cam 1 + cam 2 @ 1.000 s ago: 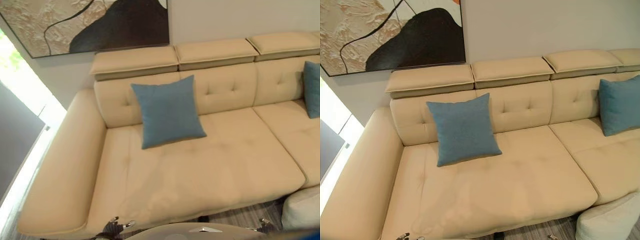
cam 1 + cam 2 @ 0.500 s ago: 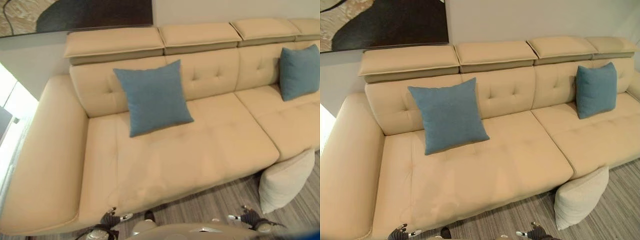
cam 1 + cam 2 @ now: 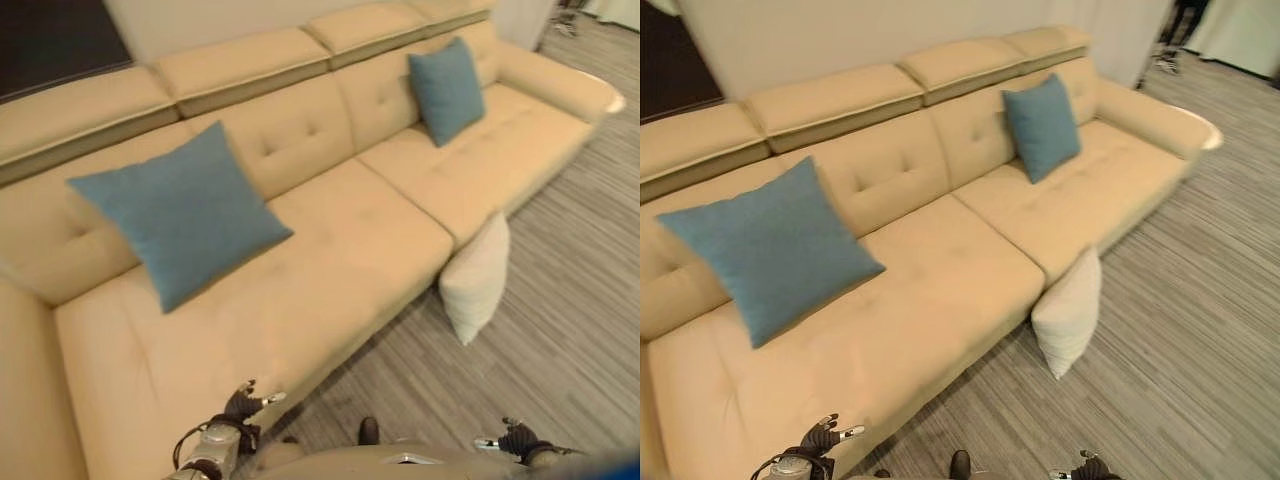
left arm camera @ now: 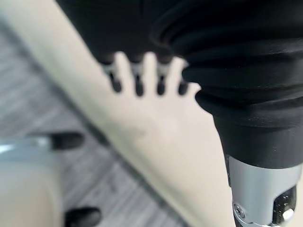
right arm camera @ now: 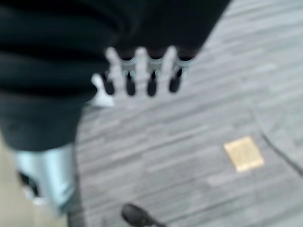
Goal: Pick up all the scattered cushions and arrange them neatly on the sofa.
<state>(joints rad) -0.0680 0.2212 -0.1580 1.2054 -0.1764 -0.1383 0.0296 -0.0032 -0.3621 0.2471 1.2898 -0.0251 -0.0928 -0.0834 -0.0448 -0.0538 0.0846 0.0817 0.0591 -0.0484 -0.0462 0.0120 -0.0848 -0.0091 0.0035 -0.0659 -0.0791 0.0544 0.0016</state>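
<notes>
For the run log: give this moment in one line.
left hand open, idle | right hand open, idle | cream cushion on floor against sofa

- Your sofa [image 3: 940, 290] is plain tan-beige all over, with small button tufts on the backrest.
- You've got two solid teal-blue cushions: the near blue cushion [image 3: 765, 250] and the far blue cushion [image 3: 1041, 128].
- The floor cushion [image 3: 1070, 315] is off-white, no pattern.
- The floor [image 3: 1180, 340] is grey with fine darker streaks, striped look.
- The small floor patch [image 5: 243, 153] is yellowish-tan.
- The wall [image 3: 820, 40] behind is plain pale beige.
</notes>
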